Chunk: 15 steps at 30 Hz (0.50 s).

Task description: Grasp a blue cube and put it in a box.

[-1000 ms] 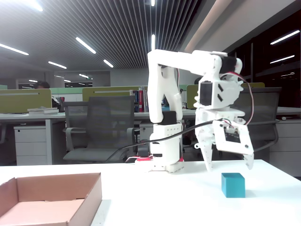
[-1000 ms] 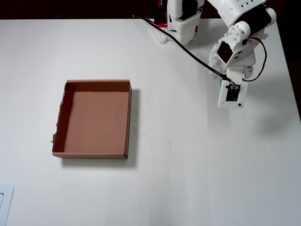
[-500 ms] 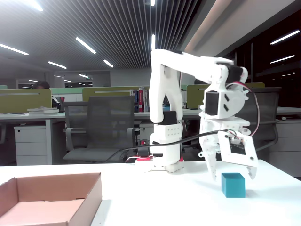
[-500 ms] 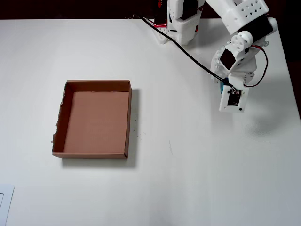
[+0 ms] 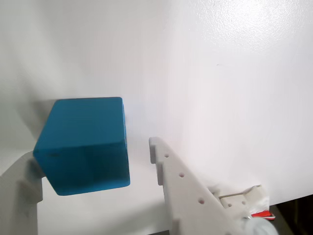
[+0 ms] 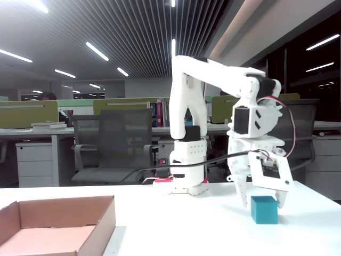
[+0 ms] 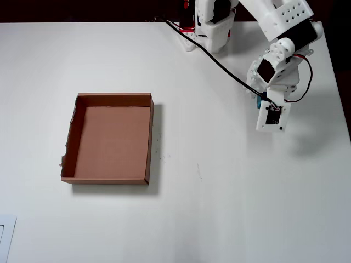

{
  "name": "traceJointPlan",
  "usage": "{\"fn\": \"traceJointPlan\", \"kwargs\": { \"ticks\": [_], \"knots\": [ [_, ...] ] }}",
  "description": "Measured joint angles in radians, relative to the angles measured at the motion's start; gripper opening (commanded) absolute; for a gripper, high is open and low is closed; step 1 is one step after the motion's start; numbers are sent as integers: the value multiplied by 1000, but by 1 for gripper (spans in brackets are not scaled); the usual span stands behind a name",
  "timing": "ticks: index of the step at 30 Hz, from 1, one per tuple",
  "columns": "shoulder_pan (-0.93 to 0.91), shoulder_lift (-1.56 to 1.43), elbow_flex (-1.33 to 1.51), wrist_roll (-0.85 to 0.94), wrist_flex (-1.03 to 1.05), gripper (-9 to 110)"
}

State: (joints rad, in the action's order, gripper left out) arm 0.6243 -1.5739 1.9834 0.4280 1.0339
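Note:
The blue cube rests on the white table, between the two white fingers of my gripper, which is open. In the fixed view the fingertips reach down on either side of the cube, and the gripper straddles it with small gaps. From overhead the gripper covers nearly all of the cube, leaving a thin cyan sliver. The box, a shallow brown cardboard tray with nothing in it, lies far to the left; in the fixed view the box sits at the lower left.
The arm's base stands at the table's far edge, and a black cable runs from it to the wrist. The table's right edge is close to the gripper. A white object sits at the lower left corner.
The gripper has come down over the cube, from fingertips above it to fingertips level with its sides. The cube and the box have not moved.

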Motion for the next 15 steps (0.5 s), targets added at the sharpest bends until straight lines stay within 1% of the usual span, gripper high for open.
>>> {"fn": "traceJointPlan", "kwargs": {
  "ticks": [15],
  "knots": [
    [11, 0, 18, -18, -28, 19]
  ]
}}
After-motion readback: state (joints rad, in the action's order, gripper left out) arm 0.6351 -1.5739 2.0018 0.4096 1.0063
